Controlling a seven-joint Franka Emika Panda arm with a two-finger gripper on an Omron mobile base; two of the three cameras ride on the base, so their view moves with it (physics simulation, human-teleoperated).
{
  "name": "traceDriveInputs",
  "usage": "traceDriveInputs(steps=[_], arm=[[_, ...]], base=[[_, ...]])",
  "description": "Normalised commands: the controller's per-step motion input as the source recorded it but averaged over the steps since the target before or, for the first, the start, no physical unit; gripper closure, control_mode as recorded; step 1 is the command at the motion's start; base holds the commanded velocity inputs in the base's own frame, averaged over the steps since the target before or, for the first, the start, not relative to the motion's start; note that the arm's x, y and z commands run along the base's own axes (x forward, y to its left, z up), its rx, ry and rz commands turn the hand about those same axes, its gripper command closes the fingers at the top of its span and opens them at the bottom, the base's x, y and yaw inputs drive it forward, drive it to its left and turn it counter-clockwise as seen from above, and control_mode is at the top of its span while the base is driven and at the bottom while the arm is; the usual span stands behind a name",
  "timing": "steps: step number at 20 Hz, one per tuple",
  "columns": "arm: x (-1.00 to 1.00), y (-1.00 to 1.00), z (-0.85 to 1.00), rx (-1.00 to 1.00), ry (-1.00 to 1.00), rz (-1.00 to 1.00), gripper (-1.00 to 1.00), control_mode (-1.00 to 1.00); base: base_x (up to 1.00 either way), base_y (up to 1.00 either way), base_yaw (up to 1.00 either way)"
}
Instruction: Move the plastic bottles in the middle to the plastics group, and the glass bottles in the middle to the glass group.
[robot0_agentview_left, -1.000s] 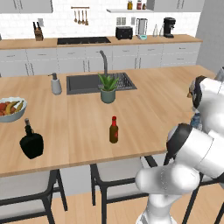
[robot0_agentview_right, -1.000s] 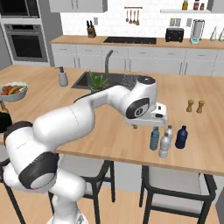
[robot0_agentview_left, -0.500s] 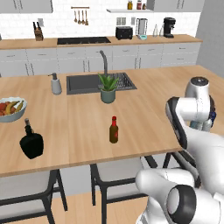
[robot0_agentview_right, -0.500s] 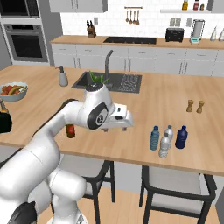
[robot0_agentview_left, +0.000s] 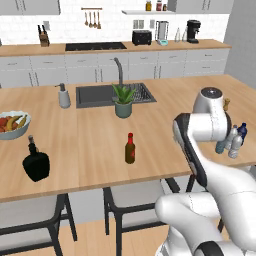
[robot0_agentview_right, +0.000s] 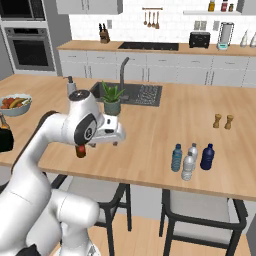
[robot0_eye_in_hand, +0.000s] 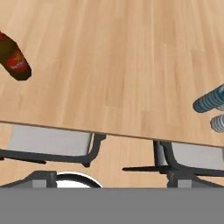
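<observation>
The slim brown glass bottle with a red cap stands alone mid-counter; it also shows at the hand view's upper left and peeks from behind my arm. The blue-tinted plastic bottle and the whitish one stand in the plastics group beside the dark-blue-capped bottle. The squat black bottle of the glass group sits at the counter's left front. My gripper hovers open and empty over the counter, just right of the brown bottle.
A potted plant stands by the sink, a grey soap dispenser to its left. A fruit bowl is at the far left. Two brown shakers stand behind the plastics. Stools are tucked under the front edge.
My arm has swung left from the cluster of plastic bottles to the middle of the counter, near the brown bottle. The gripper stayed open and carries nothing.
</observation>
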Motion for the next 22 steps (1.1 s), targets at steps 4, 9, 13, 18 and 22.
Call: traceDriveInputs(steps=[4, 9, 13, 18, 22], arm=[[-0.07, 0.65, 0.26, 0.18, 0.18, 0.10, -1.00, -1.00], [0.01, 0.69, 0.03, 0.10, -0.03, 0.13, -1.00, -1.00], [0.24, 0.73, 0.00, 0.00, -0.21, 0.04, -1.00, -1.00], [0.44, 0.73, -0.10, 0.00, -0.02, 0.06, -1.00, -1.00], [0.73, 0.57, -0.20, 0.00, 0.09, 0.06, -1.00, -1.00]], base=[[0.00, 0.00, 0.00], [0.00, 0.00, 0.00], [0.00, 0.00, 0.00], [0.00, 0.00, 0.00], [0.00, 0.00, 0.00]])
